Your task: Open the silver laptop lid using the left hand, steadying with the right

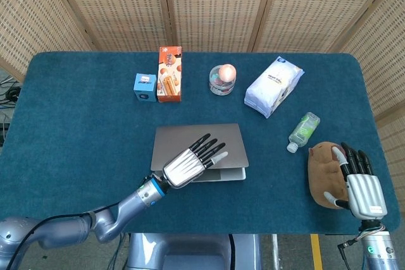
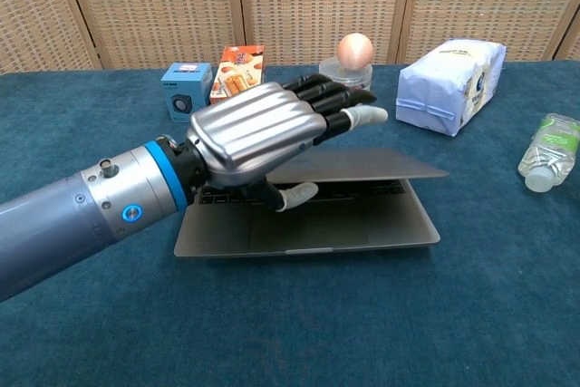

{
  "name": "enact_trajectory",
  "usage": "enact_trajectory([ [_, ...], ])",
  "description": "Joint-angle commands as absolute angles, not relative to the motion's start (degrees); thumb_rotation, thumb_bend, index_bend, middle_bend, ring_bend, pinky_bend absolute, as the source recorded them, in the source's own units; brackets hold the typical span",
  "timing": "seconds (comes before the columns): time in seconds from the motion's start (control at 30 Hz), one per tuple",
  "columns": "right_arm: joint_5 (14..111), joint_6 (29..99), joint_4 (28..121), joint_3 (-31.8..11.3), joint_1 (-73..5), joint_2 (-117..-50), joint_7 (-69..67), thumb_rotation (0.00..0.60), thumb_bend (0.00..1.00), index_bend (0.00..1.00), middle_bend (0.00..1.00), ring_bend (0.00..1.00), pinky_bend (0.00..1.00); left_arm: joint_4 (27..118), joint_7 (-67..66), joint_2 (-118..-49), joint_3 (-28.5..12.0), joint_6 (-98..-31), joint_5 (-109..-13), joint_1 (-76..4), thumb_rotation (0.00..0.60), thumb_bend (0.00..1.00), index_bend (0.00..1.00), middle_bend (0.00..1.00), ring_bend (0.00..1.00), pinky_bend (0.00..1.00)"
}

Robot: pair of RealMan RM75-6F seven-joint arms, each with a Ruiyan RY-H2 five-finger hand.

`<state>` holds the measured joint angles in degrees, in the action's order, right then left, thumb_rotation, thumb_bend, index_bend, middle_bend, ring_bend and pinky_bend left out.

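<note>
Half-raised silver laptop lid (image 2: 362, 166), keyboard showing

A silver laptop (image 2: 344, 215) with dark keys sits on the teal-blue counter (image 1: 76, 131), beside an orange box (image 1: 169, 74), a blue cube (image 1: 145, 86), a white-and-blue bag (image 1: 273, 86), a brown plush (image 1: 326, 175) and a silver-and-black left robot hand (image 2: 272, 129).
</note>
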<state>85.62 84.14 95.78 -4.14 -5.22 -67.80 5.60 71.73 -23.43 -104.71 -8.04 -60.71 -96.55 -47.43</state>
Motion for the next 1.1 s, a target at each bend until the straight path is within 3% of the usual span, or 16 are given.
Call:
enact_trajectory([
  [0.03, 86.0, 84.2, 95.5, -4.0, -5.3, -67.8, 5.3, 0.600, 0.00, 0.00, 0.00, 0.00, 0.00, 71.0, -23.3, -105.1, -10.0, -61.1, -95.4, -48.6, 0.600, 0.44, 0.00, 0.00, 0.00, 0.00],
  [0.4, 88.6, 82.8, 94.5, -2.8, -6.3, -67.5, 3.7, 0.600, 0.00, 0.00, 0.00, 0.00, 0.00, 67.4, -30.6, -106.9, -14.1, -60.4, -90.4, -50.9, 0.600, 0.44, 0.00, 0.00, 0.00, 0.00],
  [0.8, 97.9, 74.1, 91.3, 0.6, -13.6, -67.0, -1.7, 0.600, 0.00, 0.00, 0.00, 0.00, 0.00, 69.2, -30.9, -106.0, -13.5, -59.7, -87.6, -50.9, 0.600, 0.44, 0.00, 0.00, 0.00, 0.00],
  [0.87, 99.2, 72.0, 91.2, 1.0, -15.2, -67.1, -3.1, 0.600, 0.07, 0.00, 0.00, 0.00, 0.00, 69.5, -30.5, -105.7, -13.0, -59.7, -87.8, -50.8, 0.600, 0.44, 0.00, 0.00, 0.00, 0.00],
  [0.97, 102.0, 65.9, 90.0, 1.8, -20.4, -67.2, -8.0, 0.600, 0.27, 0.01, 0.00, 0.00, 0.01, 70.3, -29.2, -104.9, -12.0, -60.0, -88.6, -50.7, 0.600, 0.44, 0.00, 0.00, 0.00, 0.00],
  [1.1, 104.1, 61.3, 88.6, 2.7, -24.9, -67.9, -12.7, 0.600, 0.48, 0.11, 0.04, 0.00, 0.09, 71.2, -28.8, -104.0, -11.7, -60.4, -88.9, -50.9, 0.600, 0.44, 0.00, 0.00, 0.00, 0.00],
])
